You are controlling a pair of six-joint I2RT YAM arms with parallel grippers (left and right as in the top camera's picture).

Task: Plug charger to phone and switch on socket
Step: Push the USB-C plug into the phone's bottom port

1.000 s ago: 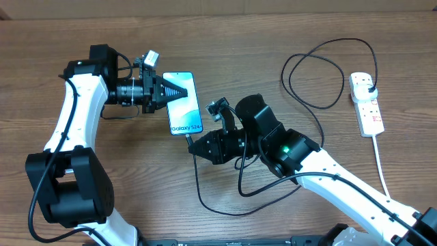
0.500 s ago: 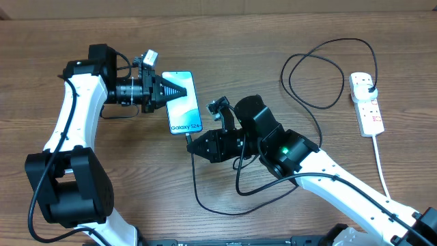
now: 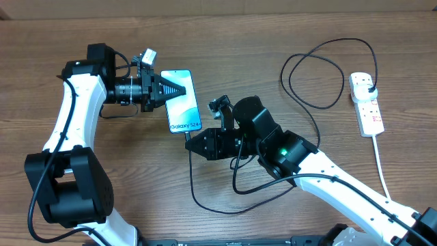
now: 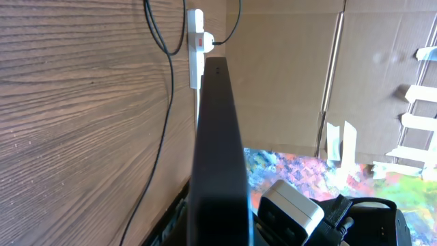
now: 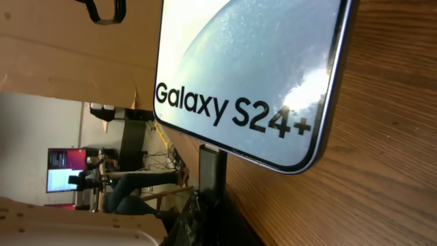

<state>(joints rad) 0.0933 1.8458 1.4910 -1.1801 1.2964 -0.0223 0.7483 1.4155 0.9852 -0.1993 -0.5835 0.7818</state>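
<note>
The phone [image 3: 183,109] is held screen up well above the wooden table, showing "Galaxy S24+". My left gripper [image 3: 183,91] is shut on it from the left; the left wrist view looks along the phone's dark edge [image 4: 217,150]. My right gripper [image 3: 190,141] is shut on the charger's connector [image 5: 212,171], whose tip meets the bottom edge of the phone [image 5: 252,61]. I cannot tell how deep it sits. The black cable [image 3: 205,201] loops below my right arm and runs on to the black plug [image 3: 369,85] in the white socket [image 3: 367,109] at the far right.
The socket's thick white cord [image 3: 382,171] trails toward the front right. A wide loop of charger cable [image 3: 311,68] lies between my right arm and the socket. The socket [image 4: 196,41] also shows far off in the left wrist view, before cardboard walls.
My right gripper has crept left and up toward the phone's bottom edge with the connector. The cable loop under it has shifted left. The left arm has held still.
</note>
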